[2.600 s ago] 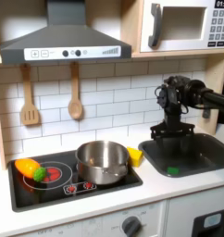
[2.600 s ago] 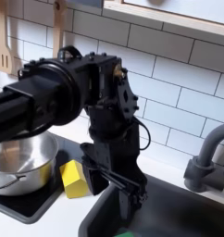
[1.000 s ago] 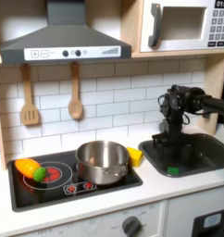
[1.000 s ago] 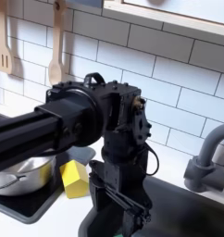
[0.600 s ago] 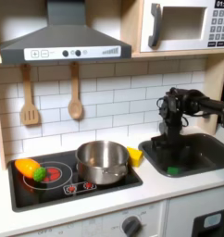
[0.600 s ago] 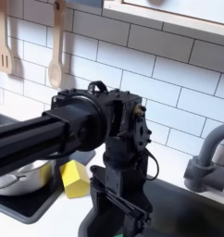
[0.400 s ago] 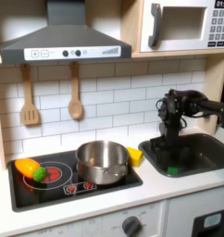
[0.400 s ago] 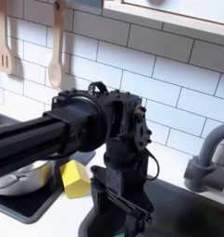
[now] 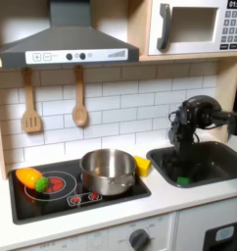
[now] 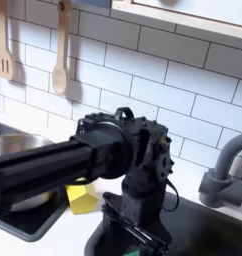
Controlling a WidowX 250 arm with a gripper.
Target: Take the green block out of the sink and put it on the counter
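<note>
Uneven, shadowed light across both exterior views, cool in the second, both grainy and low in detail. The steel pot [image 9: 108, 171] catches pale glints on its rim. Up close in the second exterior view, the black arm [image 10: 63, 173] smears, soft and unfocused.

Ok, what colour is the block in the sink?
Bright green block, clearest in the first exterior view.

Block [image 9: 182, 179] in the sink [image 9: 220, 167] — gripper [image 9: 179, 165] above it, pot [image 9: 108, 172] on stovetop [image 9: 52, 196] at the first exterior view's left
</note>
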